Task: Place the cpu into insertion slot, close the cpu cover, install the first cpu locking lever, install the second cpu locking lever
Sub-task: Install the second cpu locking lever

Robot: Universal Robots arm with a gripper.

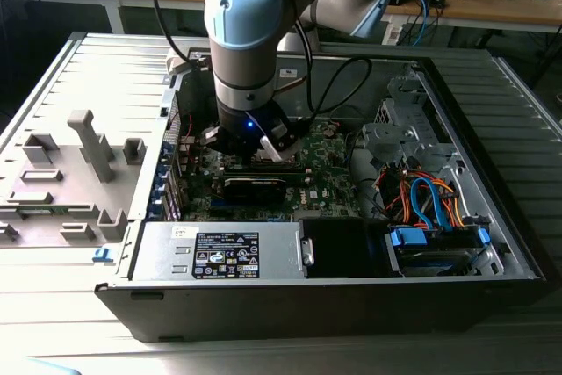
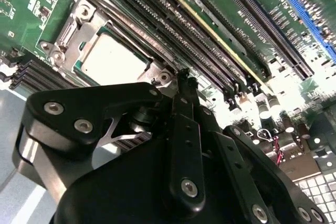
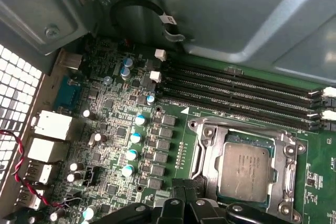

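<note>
CPU [image 3: 247, 169] sits flat in the insertion slot [image 3: 206, 157], the cpu cover [image 3: 287, 174] closed around it. Gripper [image 2: 184, 77], fingers together and empty, hangs just beside the frame's edge, its tip close to one corner.

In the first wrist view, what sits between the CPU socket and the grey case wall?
Four long black memory slots run side by side between the silver-framed socket holding the grey-topped cpu and the grey metal case wall.
</note>
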